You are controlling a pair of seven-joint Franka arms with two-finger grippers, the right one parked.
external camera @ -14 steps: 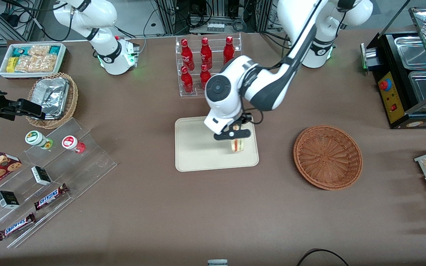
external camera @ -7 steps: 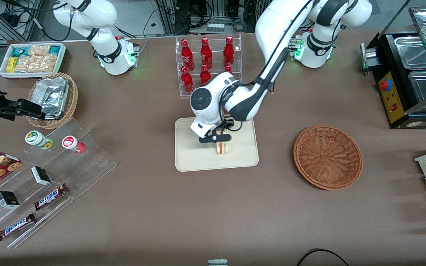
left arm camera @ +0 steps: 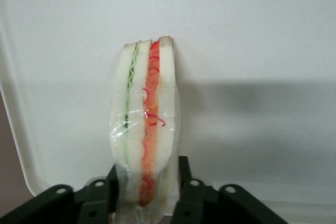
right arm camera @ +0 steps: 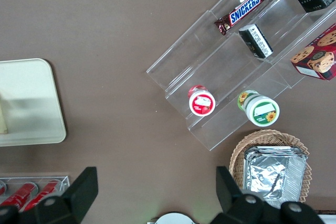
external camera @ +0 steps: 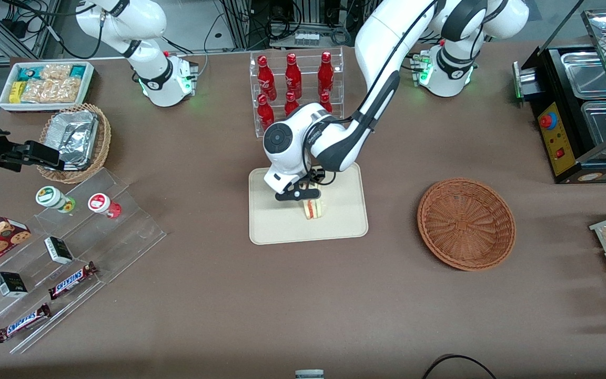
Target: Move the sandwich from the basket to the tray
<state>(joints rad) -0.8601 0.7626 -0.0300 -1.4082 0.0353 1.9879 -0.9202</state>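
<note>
**Cream tray now holds the sandwich under the claw**

Cream-beige plastic is what lies beneath the load now: the claw point(external camera: 303, 196) hangs low over the middle of the tray point(external camera: 271, 229), letting go of the sandwich point(external camera: 312, 209). A second ago the same claw was carrying the wedge over the tray's edge nearest the basket point(external camera: 466, 223); since then it has travelled across toward the tray's centre and dropped lower. The basket, well apart on the table point(external camera: 303, 305) toward the working arm's end, sits with nothing in it.

From the wrist camera the sandwich point(left arm camera: 144, 124) stands on edge in its clear wrap, green and red filling lines running up between the white bread slices, with the black fingers point(left arm camera: 184, 174) parting on both sides of its lower end. The tray point(left arm camera: 252, 35) fills the background, and the wedge's shadow falls on it close by, which suggests the bread is at or very near the surface; whether it actually touches I cannot tell.

For the task this means the carry is essentially done. What seems left is to let the wedge settle, finish parting the fingers and lift away. Standing on its narrow edge, the sandwich may tip over once released, though it would still land inside the rim.
</note>
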